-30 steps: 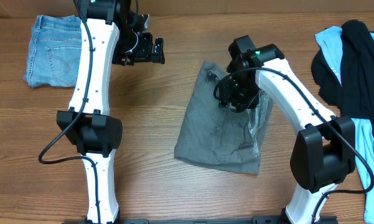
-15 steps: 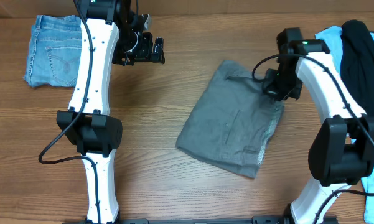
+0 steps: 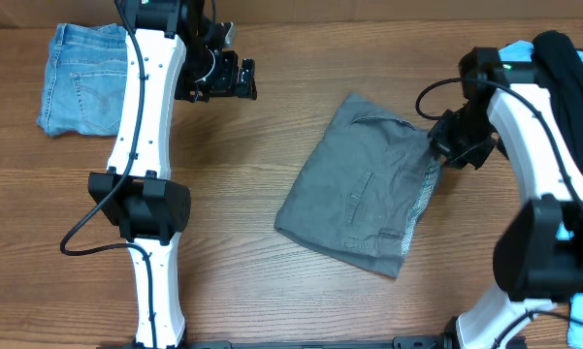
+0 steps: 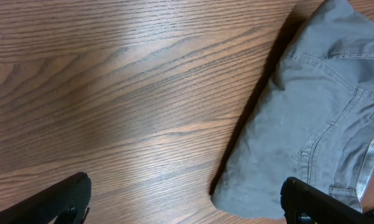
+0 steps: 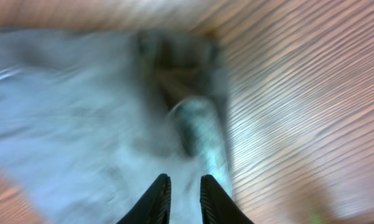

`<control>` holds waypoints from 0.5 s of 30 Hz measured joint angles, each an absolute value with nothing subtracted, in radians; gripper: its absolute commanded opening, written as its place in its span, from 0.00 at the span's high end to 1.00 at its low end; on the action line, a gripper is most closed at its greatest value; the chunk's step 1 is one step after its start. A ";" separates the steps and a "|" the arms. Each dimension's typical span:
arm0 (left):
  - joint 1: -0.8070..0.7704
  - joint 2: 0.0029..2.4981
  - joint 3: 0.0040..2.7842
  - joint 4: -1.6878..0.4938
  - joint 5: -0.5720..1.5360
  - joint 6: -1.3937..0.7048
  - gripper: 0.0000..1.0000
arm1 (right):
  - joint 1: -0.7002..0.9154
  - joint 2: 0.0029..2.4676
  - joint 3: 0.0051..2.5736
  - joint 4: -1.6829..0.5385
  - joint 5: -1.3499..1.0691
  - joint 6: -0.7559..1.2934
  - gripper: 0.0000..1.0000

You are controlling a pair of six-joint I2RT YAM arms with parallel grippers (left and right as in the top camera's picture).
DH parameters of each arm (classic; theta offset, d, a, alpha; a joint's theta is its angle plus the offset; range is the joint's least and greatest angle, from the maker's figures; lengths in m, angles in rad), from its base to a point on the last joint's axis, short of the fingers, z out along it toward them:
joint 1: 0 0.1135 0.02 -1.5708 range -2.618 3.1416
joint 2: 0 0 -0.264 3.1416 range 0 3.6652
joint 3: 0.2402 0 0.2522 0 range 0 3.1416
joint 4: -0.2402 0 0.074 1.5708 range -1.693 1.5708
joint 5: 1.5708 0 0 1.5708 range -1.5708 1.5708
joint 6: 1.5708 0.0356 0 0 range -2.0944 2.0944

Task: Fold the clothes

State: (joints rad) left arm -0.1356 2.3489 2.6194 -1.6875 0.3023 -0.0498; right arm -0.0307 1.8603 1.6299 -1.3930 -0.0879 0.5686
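Observation:
The grey cotton shorts [image 3: 364, 184] lie spread flat at the table's middle, waistband toward the right. They also show in the left wrist view [image 4: 311, 137] and, blurred, in the right wrist view [image 5: 81, 106]. My right gripper [image 3: 449, 147] hovers at their right edge; its fingers [image 5: 183, 180] are almost together with nothing seen between them. My left gripper [image 3: 242, 79] is open and empty above bare wood at the back left, its fingers [image 4: 183, 186] wide apart. Folded light-blue denim shorts [image 3: 82, 78] lie at the far back left.
A black garment [image 3: 563, 87] lies on a pale-blue garment [image 3: 567, 223] in a heap at the right edge, close behind my right arm. The wooden table [image 3: 233, 213] shows bare between the two arms' bases.
My right gripper dragged the grey shorts rightward and spread them out, then moved on to their right edge while the shorts stayed put. The left arm has not moved.

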 measured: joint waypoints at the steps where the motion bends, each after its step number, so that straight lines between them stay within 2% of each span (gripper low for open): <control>1: -0.136 2.349 2.619 -1.687 0.303 -0.050 0.00 | -0.028 1.840 1.630 -1.392 -0.109 0.565 0.56; 2: -0.136 2.349 2.619 -1.687 0.302 -0.049 0.00 | -0.010 1.792 1.630 -1.391 -0.143 0.569 0.49; 4: -0.136 2.349 2.619 -1.687 0.303 -0.049 0.00 | 0.048 1.739 1.630 -1.396 -0.178 0.552 0.48; 7: -0.136 2.349 2.619 -1.687 0.303 -0.050 0.00 | 0.167 1.732 1.611 -1.372 -0.187 0.532 0.41; 9: -0.136 2.349 2.619 -1.687 0.303 -0.049 0.00 | 0.246 1.732 1.559 -1.330 -0.178 0.537 0.41; 13: -0.136 2.349 2.619 -1.688 0.303 -0.049 0.00 | 0.308 1.734 1.416 -1.225 -0.173 0.579 0.59; 15: -0.136 2.349 2.619 -1.687 0.302 -0.049 0.00 | 0.302 1.735 1.374 -1.205 -0.174 0.590 0.65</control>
State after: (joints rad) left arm -0.1356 2.3489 2.6190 -1.6875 0.3023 -0.0494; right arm 0.3019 1.7348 1.3743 -1.2049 -0.1738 0.5900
